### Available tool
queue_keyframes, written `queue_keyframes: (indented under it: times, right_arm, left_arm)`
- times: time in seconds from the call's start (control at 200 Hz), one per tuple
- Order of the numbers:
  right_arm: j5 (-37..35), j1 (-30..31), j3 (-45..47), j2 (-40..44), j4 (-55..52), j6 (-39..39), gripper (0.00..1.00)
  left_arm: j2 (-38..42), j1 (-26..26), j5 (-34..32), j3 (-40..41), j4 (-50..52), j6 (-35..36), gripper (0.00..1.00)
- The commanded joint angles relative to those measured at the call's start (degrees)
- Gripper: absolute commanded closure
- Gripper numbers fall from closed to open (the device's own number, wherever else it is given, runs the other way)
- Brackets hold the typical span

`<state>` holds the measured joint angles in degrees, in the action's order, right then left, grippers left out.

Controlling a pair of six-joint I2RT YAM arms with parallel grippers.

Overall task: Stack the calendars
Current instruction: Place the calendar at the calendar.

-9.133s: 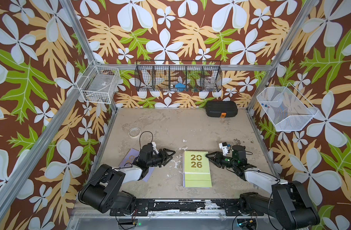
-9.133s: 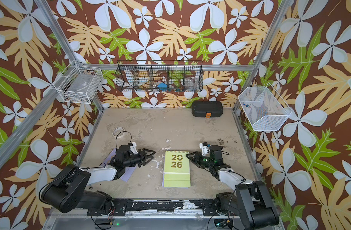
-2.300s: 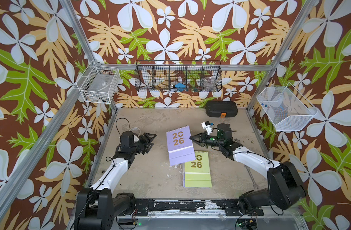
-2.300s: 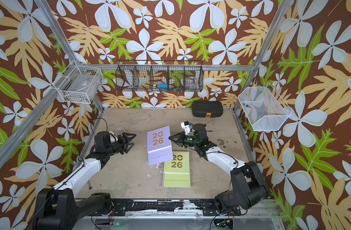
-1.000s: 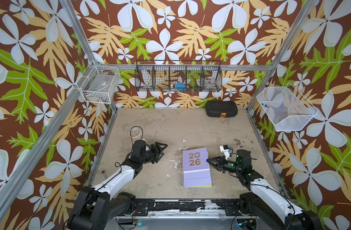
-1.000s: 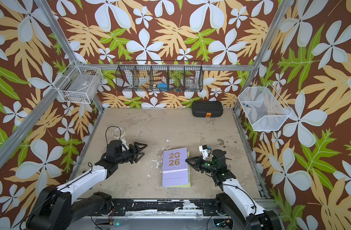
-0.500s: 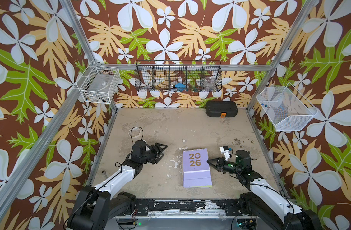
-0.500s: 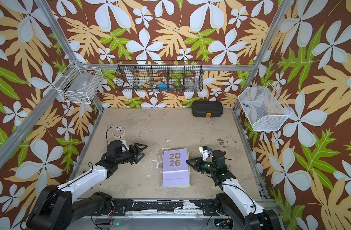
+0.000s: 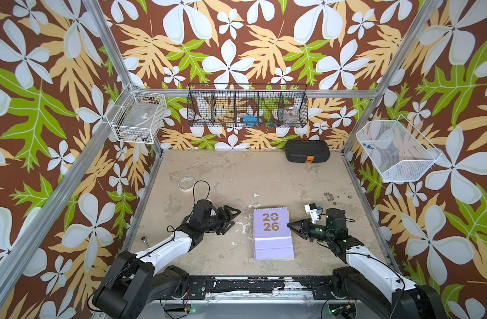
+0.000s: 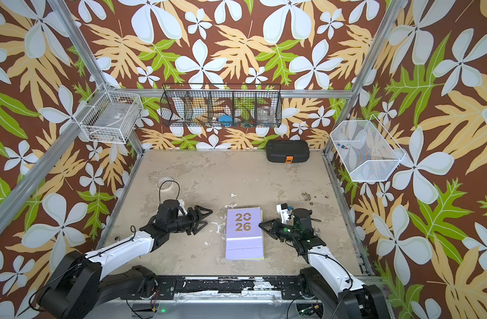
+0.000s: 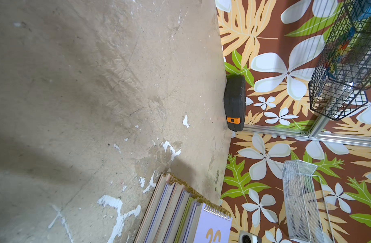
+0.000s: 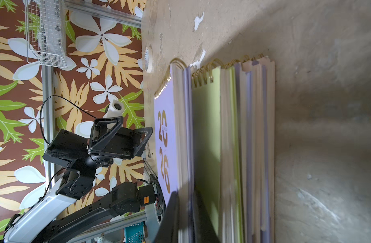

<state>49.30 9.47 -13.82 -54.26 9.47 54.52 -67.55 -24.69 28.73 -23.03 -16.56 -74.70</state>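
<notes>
Calendars (image 9: 273,244): one flat stack on the table (image 9: 250,176), near the front edge and midway between the two arms; spiral bindings face the back wall.
Lilac calendar (image 10: 243,221): top of the stack, gold "2026" cover up.
Lime green calendar (image 12: 205,136): directly beneath the lilac one; more lilac and pale covers lie below it.
Right gripper (image 9: 290,224): at the stack's right edge. In the right wrist view its fingers (image 12: 171,216) are clenched on the lilac calendar's edge, one above the cover and one beneath.
Left gripper (image 9: 231,222): jaws spread wide, holding nothing, left of the stack and clear of it.
Black case (image 9: 307,151): against the back wall, well apart from the stack.
</notes>
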Motion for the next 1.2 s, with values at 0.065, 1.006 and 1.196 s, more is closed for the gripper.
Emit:
queue_keyframes:
  times: [0.065,1.006,1.196]
  right_arm:
    - [-2.96,-0.07,-0.15,-0.41,-2.38,-1.35,0.91]
    - [-14.10,-6.12,-19.90,-5.42,-21.76,-19.90,0.00]
    - [-22.37,-8.15,-29.51,-14.29,-20.90,-26.94,0.00]
  left_arm:
    - [0.39,-0.19,-0.69,0.39,-1.13,-0.19,0.26]
    - [-0.12,17.95,2.23,-9.31,8.96,14.87,0.00]
    - [-2.53,28.71,-4.00,-13.54,7.17,28.95,0.00]
